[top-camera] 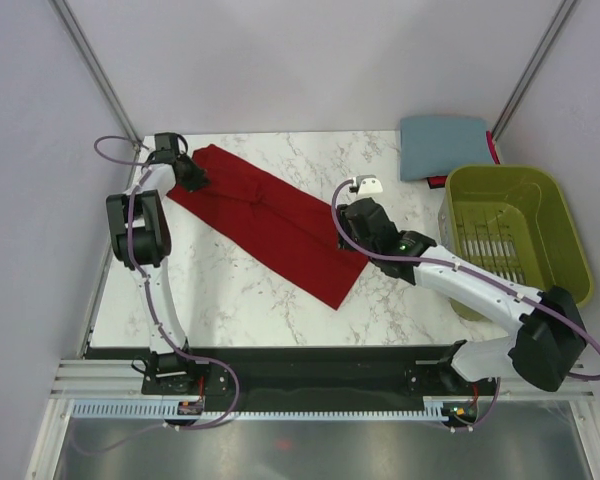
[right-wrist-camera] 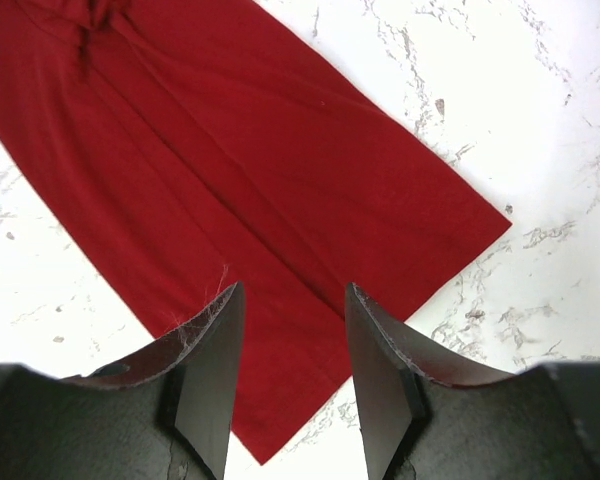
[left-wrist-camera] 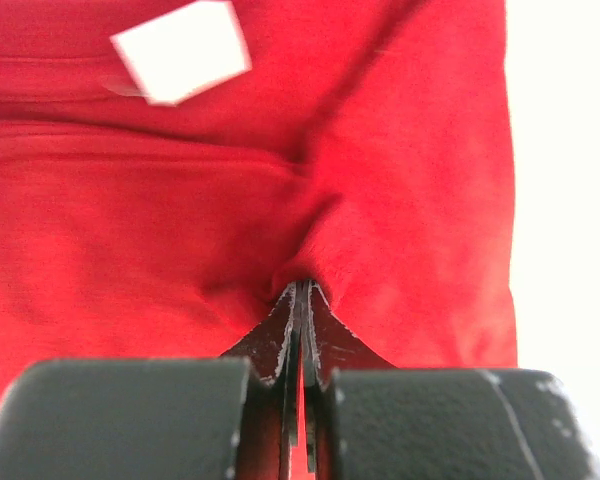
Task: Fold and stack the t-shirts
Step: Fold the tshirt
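The dark red t-shirt (top-camera: 270, 222) lies as a long folded strip running diagonally from the table's back left toward the middle. My left gripper (top-camera: 192, 172) is shut on its back-left end; in the left wrist view the fingertips (left-wrist-camera: 302, 292) pinch a pucker of red cloth (left-wrist-camera: 160, 230) below a white label (left-wrist-camera: 180, 50). My right gripper (top-camera: 355, 245) hovers open over the strip's near-right end, and in the right wrist view its fingers (right-wrist-camera: 292, 300) stand apart above the cloth (right-wrist-camera: 240, 170) without holding it. The blue-grey t-shirt (top-camera: 442, 147) lies folded at the back right.
An olive-green slatted basket (top-camera: 560, 235) stands at the right edge, just beside the right arm. White marbled table (top-camera: 230, 290) shows in front of the red strip. Grey walls close in the back and both sides.
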You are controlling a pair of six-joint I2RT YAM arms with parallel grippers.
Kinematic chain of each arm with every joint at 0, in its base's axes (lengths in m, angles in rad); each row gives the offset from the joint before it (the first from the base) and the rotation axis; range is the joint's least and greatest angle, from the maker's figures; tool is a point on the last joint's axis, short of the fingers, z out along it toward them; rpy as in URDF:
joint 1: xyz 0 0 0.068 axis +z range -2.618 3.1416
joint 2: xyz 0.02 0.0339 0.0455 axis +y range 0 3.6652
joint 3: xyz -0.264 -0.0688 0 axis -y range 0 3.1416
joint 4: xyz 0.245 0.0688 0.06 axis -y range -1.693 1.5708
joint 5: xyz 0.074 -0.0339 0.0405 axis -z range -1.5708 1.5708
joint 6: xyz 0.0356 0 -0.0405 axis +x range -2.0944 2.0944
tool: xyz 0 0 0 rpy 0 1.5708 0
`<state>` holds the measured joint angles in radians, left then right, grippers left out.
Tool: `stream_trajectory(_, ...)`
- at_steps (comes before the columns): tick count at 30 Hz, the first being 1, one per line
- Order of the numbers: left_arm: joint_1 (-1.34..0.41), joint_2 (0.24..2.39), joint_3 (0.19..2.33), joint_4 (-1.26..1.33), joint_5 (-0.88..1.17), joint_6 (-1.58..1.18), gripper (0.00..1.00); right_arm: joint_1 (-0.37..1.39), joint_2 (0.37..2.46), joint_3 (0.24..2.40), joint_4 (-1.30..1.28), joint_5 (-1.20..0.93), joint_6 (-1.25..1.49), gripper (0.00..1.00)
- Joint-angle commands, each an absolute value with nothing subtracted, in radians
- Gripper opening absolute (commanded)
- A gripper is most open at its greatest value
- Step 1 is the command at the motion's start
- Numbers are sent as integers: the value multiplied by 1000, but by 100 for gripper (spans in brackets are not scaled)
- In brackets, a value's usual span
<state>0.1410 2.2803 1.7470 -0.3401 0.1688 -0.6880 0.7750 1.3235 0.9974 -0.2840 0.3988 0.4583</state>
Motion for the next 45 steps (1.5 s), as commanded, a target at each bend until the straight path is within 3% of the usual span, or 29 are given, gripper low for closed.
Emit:
stream_trajectory(1,123,2255,1839,-356,201,-672,2,776,1348,1035,-258,448,437,53)
stream_trajectory(7,86,2093,1830,-402,65,-575,2,776,1329,1031,-307,424,434,53)
stream_trajectory(11,37,1953,1735,-410,84,-566,2,776,1249,954,-324,370,481,53)
stream_trajectory(20,-306,1642,1246,-262,295,-601,2,775,1026,897,-537,339,525,53)
stream_trajectory(24,-510,1611,1088,-206,278,-630,2,775,909,865,-636,305,531,52)
stream_trajectory(32,-698,1615,904,-23,246,-768,2,776,718,810,-684,285,558,51)
stream_trajectory(45,-831,1712,802,20,62,-831,2,775,666,828,-744,307,583,52)
